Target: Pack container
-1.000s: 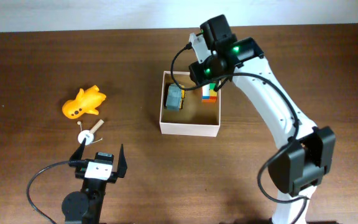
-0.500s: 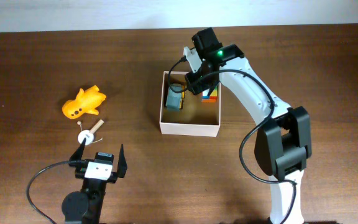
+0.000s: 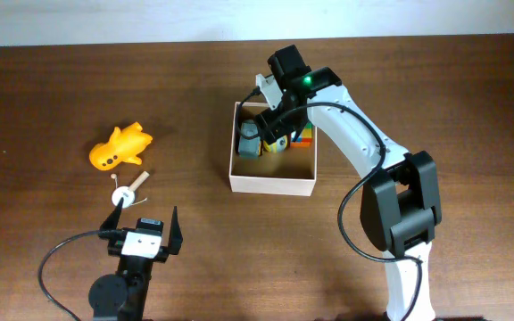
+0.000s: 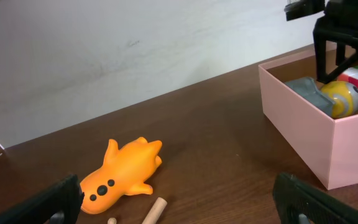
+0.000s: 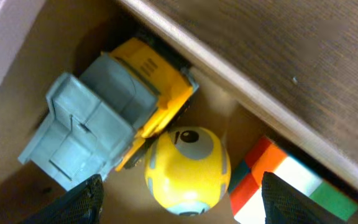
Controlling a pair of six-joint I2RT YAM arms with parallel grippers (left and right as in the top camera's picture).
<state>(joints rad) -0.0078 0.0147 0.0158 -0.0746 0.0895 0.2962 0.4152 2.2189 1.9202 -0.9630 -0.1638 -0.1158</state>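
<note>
- Brown wood worktop [image 3: 43, 89] from overhead: the container [image 3: 271, 185], one white-walled box, sits near the middle. My right gripper [image 3: 271, 127] hangs over its far half, and that arm crosses above the box's right side.
- Left of the box and well apart from it lie one orange toy animal [image 3: 120, 148] and one small white rattle drum with a wooden handle [image 3: 132, 190]. My left gripper [image 3: 144, 217] sits just beside the rattle drum, its jaws spread wide and empty.
- From my left wrist, the orange toy and the rattle drum lie close ahead and the container's wall stands off to the right. Nothing blocks the way between them.
- From my right wrist I count three toys in the container: one grey-and-yellow truck [image 5: 114, 112], one yellow ball [image 5: 188, 168] against it, and one multicoloured block [image 5: 278, 174] just beside the ball. My fingers [image 5: 82, 199] stand wide on either side of the ball, gripping nothing.
</note>
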